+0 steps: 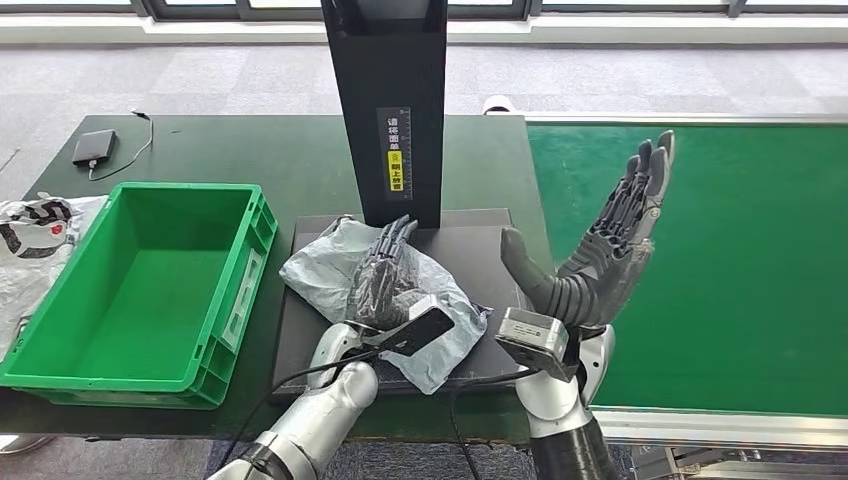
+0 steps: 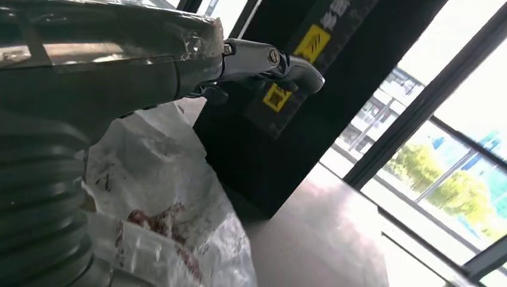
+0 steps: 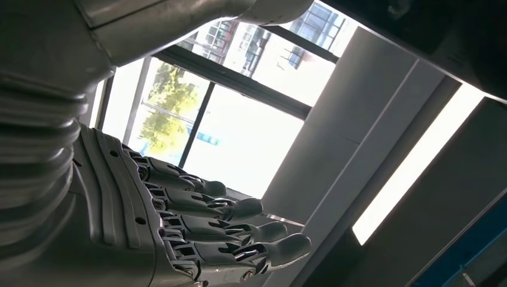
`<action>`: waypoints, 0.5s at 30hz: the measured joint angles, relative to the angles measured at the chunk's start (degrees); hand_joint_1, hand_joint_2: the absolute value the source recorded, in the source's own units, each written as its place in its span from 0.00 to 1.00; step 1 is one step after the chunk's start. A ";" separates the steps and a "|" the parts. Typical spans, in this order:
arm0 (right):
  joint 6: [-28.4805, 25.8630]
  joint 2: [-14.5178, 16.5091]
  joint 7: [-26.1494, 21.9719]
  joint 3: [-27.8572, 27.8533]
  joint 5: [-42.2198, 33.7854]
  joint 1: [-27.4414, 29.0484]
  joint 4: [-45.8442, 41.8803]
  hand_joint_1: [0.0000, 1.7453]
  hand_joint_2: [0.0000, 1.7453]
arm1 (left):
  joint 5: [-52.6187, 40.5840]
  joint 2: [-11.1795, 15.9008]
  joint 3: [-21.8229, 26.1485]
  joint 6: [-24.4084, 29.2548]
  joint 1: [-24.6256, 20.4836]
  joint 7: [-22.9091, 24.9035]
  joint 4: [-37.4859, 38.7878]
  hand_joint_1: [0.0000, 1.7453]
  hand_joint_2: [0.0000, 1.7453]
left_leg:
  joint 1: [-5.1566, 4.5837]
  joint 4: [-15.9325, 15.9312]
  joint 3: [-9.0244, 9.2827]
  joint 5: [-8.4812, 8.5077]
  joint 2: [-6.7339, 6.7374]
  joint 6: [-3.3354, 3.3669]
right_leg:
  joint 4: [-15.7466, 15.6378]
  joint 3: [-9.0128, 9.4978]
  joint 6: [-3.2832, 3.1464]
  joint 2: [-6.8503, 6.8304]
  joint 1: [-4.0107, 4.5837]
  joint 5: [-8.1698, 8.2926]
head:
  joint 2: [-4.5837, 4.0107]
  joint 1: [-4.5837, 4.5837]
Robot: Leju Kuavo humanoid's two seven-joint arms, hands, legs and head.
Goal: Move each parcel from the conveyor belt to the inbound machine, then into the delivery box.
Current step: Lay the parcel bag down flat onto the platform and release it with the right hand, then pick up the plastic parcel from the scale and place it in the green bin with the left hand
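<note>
A crumpled grey plastic parcel [image 1: 320, 275] lies on the black platform [image 1: 480, 250] of the inbound machine, in front of its black column [image 1: 390, 100]. My left hand [image 1: 385, 275] is moving quickly over the parcel with its fingers stretched toward the column. In the left wrist view the parcel [image 2: 161, 179] lies under the left hand [image 2: 149, 72], close to the column [image 2: 287, 119]. My right hand [image 1: 600, 255] is raised over the table's right edge, holding nothing, with its fingers spread and pointing up. The right wrist view shows the right hand [image 3: 179, 221] with straight fingers against the windows.
A green delivery box [image 1: 60, 370] stands on the table left of the platform. The green conveyor belt [image 1: 740, 260] runs along the right. A white printed bag [image 1: 30, 235] lies at the far left, and a black device [image 1: 95, 147] with a cable sits at the back left.
</note>
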 joint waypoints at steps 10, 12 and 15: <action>0.04 -0.22 0.00 0.00 -0.77 0.51 -1.27 0.00 1.00 | -11.66 0.07 -5.17 -7.85 -2.88 14.10 9.43 0.04 1.00 | 0.00 0.00 -0.01 0.00 -0.01 0.00 | 0.00 0.02 0.00 0.00 0.00 0.00 | 0.01 -0.01; 0.04 -0.22 0.00 0.00 -0.83 0.51 -1.27 0.00 1.00 | -12.67 0.09 -5.81 -8.92 -3.28 15.45 10.14 0.10 1.00 | 0.00 -0.01 0.00 0.00 -0.02 0.00 | 0.00 0.03 0.01 -0.01 0.00 -0.01 | 0.00 -0.01; 0.04 -0.22 0.00 0.00 -0.90 0.52 -1.28 0.00 1.00 | -13.73 0.15 -6.54 -10.42 -3.76 16.72 10.87 0.15 1.00 | 0.00 -0.01 0.01 0.00 -0.03 0.00 | 0.00 0.06 0.01 -0.01 0.00 -0.01 | 0.00 -0.01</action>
